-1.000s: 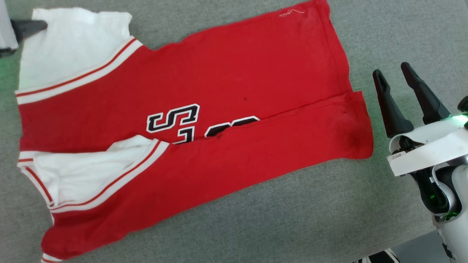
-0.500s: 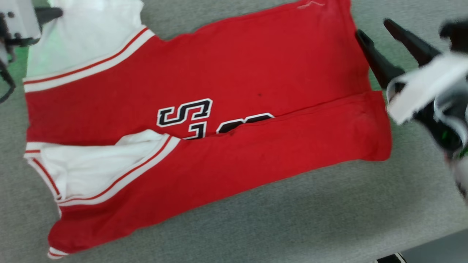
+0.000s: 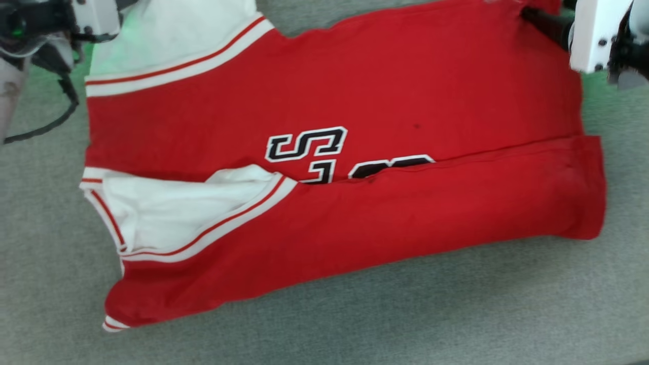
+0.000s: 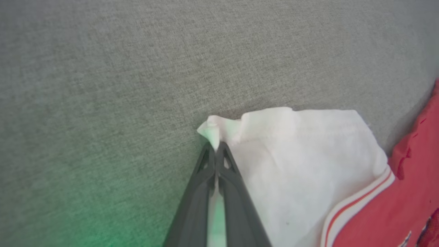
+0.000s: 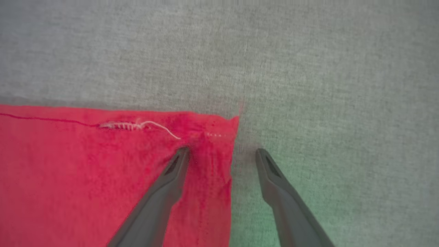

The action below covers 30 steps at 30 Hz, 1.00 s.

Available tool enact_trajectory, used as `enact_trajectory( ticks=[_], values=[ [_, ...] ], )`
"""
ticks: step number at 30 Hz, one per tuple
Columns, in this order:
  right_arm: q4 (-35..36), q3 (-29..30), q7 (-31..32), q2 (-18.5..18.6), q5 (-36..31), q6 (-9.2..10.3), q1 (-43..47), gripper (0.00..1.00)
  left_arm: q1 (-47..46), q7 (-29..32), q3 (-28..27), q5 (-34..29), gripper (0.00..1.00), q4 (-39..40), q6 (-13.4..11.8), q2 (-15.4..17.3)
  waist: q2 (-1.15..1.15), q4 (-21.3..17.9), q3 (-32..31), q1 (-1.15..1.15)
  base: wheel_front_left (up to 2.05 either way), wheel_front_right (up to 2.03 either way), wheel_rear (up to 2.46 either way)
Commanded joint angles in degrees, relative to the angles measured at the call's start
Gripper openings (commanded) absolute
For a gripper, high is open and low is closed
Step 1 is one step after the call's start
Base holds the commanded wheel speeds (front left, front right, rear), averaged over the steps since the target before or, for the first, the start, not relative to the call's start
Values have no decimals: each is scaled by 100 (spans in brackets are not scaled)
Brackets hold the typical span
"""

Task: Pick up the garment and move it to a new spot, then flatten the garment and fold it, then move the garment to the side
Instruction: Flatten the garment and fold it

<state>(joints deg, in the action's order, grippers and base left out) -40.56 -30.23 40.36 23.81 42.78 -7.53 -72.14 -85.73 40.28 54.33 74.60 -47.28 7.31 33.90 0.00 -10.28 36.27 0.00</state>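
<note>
Red garment [image 3: 385, 86], white sleeves [image 3: 167, 40], red-and-white striped trim [image 3: 177, 65], black white-outlined lettering [image 3: 304, 144]; grey, seemingly woven surface [image 3: 405, 314].

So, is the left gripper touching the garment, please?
Touching: the left wrist view shows the left gripper shut on the garment at its white sleeve corner.

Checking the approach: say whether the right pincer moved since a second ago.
Yes: against the garment, the right pincer went from beside its hem to its far corner.
</note>
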Motion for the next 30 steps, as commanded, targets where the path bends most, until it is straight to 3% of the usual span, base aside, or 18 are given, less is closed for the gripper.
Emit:
enact_trajectory(
  ticks=[1, 2, 3, 9, 18, 22, 30],
  values=[
    [-168, -59, 40, -82, -8, 9, -3, 100, 221, 55, 133, 40, 0, 17, 25, -109, 0, 131, 89, 0, 0, 0, 0],
    [-229, -112, 78, -110, -21, 9, -36, 65, 235, 24, 128, 67, 0, 59, 25, -116, 0, 156, 90, 0, 0, 0, 0],
    [-310, -148, 103, -121, -14, 8, -52, 0, 259, -7, 126, 106, 0, 101, 25, -120, 0, 180, 87, 0, 0, 0, 0],
    [-306, -290, -175, 15, 117, 9, 24, 0, 355, -379, 34, 298, 0, 311, 26, -116, 0, 336, -107, 0, 0, 0, 0],
    [204, -468, -776, 552, 772, 8, 705, 0, 1024, -1153, -198, 929, 0, 1491, 26, 83, 0, 783, -1291, 0, 0, 0, 0],
    [598, -507, -897, 917, 1108, 9, 1200, 0, 1528, -1336, -153, 1099, 0, 2439, 22, 437, 0, 969, -1696, 0, 0, 0, 0],
    [1665, -297, -1081, 1711, 1641, 9, 2450, 0, 2916, -2170, -201, 1302, 0, 4079, 22, 1486, 0, 1198, -2068, 0, 0, 0, 0]
  ],
)
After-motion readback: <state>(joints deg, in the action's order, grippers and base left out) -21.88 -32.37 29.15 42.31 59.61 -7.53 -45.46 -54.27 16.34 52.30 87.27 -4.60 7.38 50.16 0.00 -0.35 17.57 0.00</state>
